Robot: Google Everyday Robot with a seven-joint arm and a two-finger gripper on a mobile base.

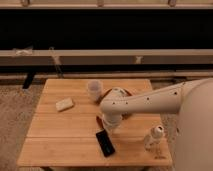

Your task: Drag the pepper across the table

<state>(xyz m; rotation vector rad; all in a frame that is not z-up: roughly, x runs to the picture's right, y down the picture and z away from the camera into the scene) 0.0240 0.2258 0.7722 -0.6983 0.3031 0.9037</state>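
Observation:
The pepper (99, 120) is a small dark red-brown sliver on the light wooden table (55, 135), near its middle. It is partly hidden by my gripper (110, 123), which hangs down at the end of the white arm reaching in from the right and sits directly over the pepper's right end. The flat black slab (105, 143) lies just in front of the gripper. The orange-red bowl (123, 93) is behind the arm, mostly hidden by it.
A translucent cup (94, 89) stands at the back of the table. A small beige block (64, 104) lies at the left. A white bottle (154, 136) stands at the front right. A dark wall with rails runs behind the table.

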